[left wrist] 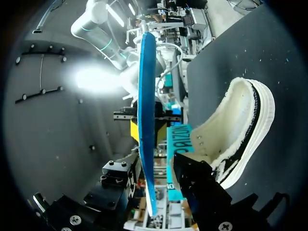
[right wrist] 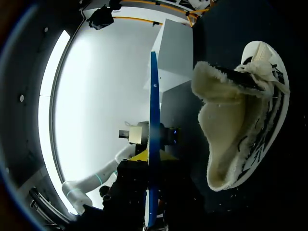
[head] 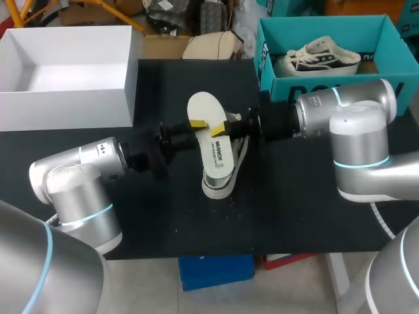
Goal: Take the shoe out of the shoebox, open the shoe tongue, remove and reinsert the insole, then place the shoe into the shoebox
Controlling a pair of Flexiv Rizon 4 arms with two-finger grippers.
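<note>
Two arms are facing each other over the tabletop (head: 294, 196), keeping the insole (head: 206, 108) flat above the shoe (head: 221, 186), likely for a hand-over before reinsertion. The right pincer (head: 219, 131) is apparently clamping the insole. The left pincer (head: 196, 124) is straddling it, one finger standing off. The head view is showing the shoe lying outside the box (head: 281, 88). Only the wrist views are showing the insole's blue underside and the shoe's fleecy lining.

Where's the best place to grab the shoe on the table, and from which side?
Pinch the heel collar of the shoe from above: it stands on its sole, opening up, and that end sticks out from under the insole.
</note>
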